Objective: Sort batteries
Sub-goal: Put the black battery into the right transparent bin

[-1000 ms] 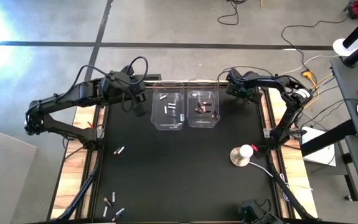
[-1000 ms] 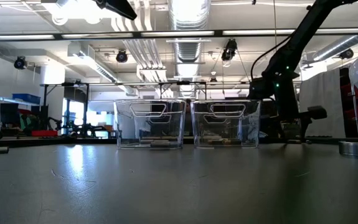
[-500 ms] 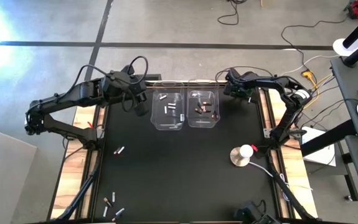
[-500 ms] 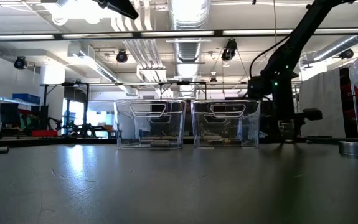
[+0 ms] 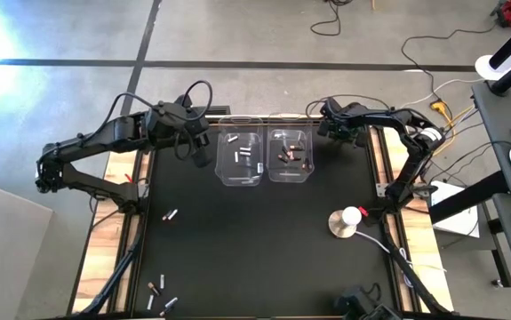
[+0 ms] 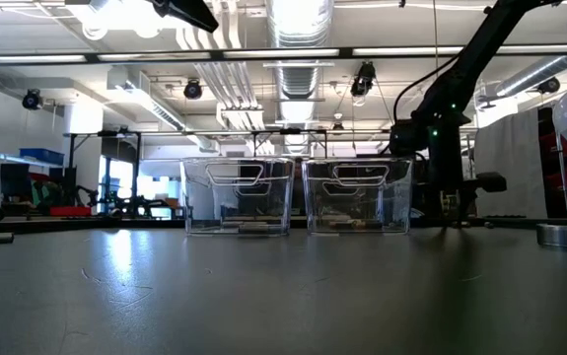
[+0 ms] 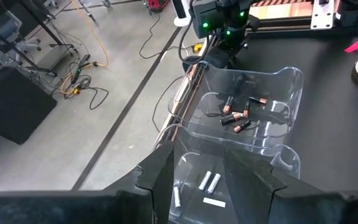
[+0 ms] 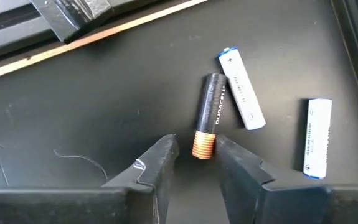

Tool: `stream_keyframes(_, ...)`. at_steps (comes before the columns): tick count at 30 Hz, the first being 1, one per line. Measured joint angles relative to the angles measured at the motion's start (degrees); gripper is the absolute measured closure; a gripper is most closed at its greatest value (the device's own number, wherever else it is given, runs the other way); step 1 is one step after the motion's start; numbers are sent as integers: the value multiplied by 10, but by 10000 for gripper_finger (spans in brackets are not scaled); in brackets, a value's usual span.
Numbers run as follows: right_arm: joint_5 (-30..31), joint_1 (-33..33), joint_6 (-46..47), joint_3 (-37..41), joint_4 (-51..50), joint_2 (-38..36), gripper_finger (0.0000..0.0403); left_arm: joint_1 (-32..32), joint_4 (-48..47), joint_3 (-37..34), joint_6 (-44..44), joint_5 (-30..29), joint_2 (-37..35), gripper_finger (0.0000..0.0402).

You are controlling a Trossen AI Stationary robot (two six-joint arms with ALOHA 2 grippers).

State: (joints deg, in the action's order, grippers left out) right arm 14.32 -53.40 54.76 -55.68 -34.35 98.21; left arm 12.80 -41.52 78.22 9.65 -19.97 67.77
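Batteries are tiny sticks. In the right wrist view a dark one w/ a copper end (image 8: 208, 118) lies on the black table (image 5: 255, 231), leaning on a white one w/ a blue tip (image 8: 241, 90); 2nd white one (image 8: 316, 138) lies apart from them.

Right gripper (image 8: 195, 155) is low at the far right corner of the table, just beside the right bin (image 5: 290, 156). Its fingers (image 8: 160, 163) are a bit apart, one on each side of the dark battery's copper end, very close; can't tell if they squeeze it yet.

Right bin has dark batteries (image 7: 236, 115) in it. Left bin (image 5: 240, 158) has white ones (image 7: 208, 182).

Left gripper (image 7: 195, 180) hangs over the left bin's edge, fingers spread, holding nothing.

More batteries lie loose: one pair mid-left (image 5: 171, 215), a few at the near left corner (image 5: 159, 295).
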Motion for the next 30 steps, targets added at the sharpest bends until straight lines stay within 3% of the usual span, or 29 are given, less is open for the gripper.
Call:
stream_keyframes(16, 12, -4, 64, 9, 13, 1, 359, 0, 0, 0, -9, 1, 0, 283)
stream_keyframes(30, 13, 4, 72, 12, 1, -19, 365, 0, -20, 0, -18, 31, -10, 283)
